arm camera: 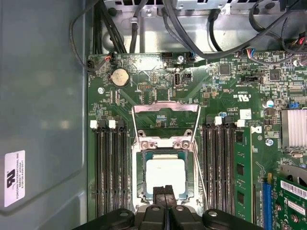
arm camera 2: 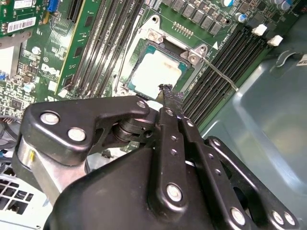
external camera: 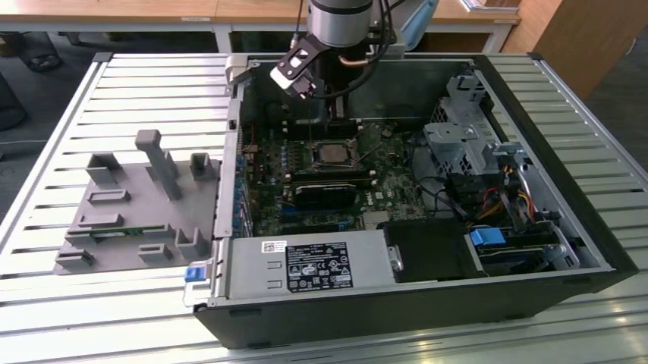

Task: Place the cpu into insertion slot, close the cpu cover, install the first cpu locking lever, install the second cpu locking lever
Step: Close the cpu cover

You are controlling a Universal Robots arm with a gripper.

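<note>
While my gripper (arm camera: pixel 165 192) hangs at the edge of the cpu (arm camera: pixel 165 173), fingers pressed together with nothing between them, I see the cpu lying flat in the insertion slot (arm camera: pixel 140 178). The cpu cover (arm camera: pixel 165 143) stands open at one end of the slot, inside the open computer case (external camera: pixel 426 318).

cpu (arm camera: pixel 165 175) seated in insertion slot (arm camera: pixel 142 177), cpu cover (arm camera: pixel 165 143) standing open, memory slots (arm camera: pixel 109 167) flanking both sides
</note>
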